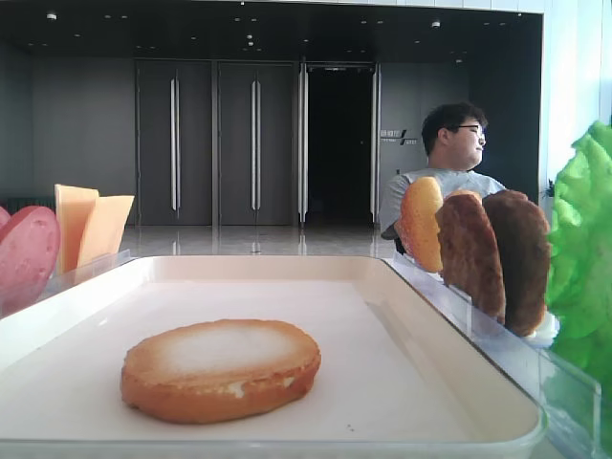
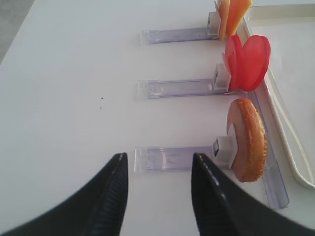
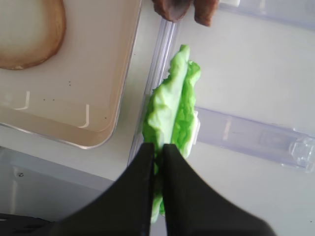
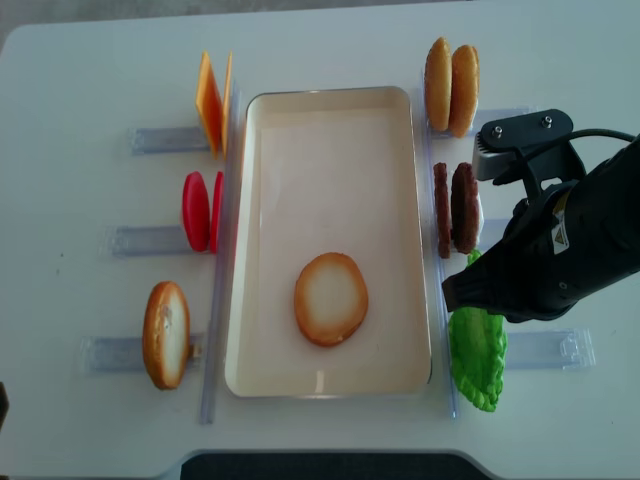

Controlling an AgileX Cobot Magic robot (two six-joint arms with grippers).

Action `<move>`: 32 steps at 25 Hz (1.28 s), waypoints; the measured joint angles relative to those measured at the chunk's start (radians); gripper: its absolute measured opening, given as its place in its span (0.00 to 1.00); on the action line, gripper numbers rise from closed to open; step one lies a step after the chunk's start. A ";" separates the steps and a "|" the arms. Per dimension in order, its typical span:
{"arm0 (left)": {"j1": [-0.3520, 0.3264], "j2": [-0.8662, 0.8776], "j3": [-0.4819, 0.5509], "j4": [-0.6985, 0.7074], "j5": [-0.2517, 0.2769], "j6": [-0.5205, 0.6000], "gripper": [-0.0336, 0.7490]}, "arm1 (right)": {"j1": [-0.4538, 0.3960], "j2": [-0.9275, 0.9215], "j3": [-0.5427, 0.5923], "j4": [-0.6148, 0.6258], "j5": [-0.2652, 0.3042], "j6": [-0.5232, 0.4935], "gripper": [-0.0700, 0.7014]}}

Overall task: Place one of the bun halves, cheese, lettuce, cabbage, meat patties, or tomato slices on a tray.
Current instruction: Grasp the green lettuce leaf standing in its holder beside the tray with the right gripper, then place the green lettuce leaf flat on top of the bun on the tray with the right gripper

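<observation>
Your right tool (image 3: 156, 147) is clamped on the lettuce (image 3: 172, 105), right of the tray (image 4: 250, 240).
On the desk (image 4: 80, 60), the tray carries one bun half (image 4: 330, 298); the lettuce stands in its clear rack (image 3: 251, 133). Your left tool (image 2: 158, 164) hangs open over bare desk.

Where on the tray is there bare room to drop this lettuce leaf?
The far half of the cream rectangular tray lies bare, as do the strips either side of the round golden bun half. Its right rim is crowded by dark brown patties, where the right pincer grips the green lettuce leaf.
</observation>
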 joint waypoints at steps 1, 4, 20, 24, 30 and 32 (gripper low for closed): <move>0.000 0.000 0.000 0.000 0.000 0.000 0.46 | 0.000 0.000 0.000 0.000 -0.001 0.000 0.11; 0.000 0.000 0.000 0.000 0.000 0.000 0.46 | 0.000 0.000 0.000 -0.001 0.001 0.000 0.11; 0.000 0.000 0.000 0.000 0.000 0.000 0.46 | 0.116 -0.132 -0.151 0.009 0.168 0.116 0.11; 0.000 0.000 0.000 0.000 0.000 0.000 0.46 | 0.153 -0.132 -0.151 0.122 0.072 0.072 0.11; 0.000 0.000 0.000 0.000 0.000 0.000 0.46 | 0.168 -0.080 -0.146 0.541 -0.171 -0.291 0.11; 0.000 0.000 0.000 0.000 0.000 0.000 0.46 | 0.168 -0.033 -0.146 0.648 -0.209 -0.411 0.11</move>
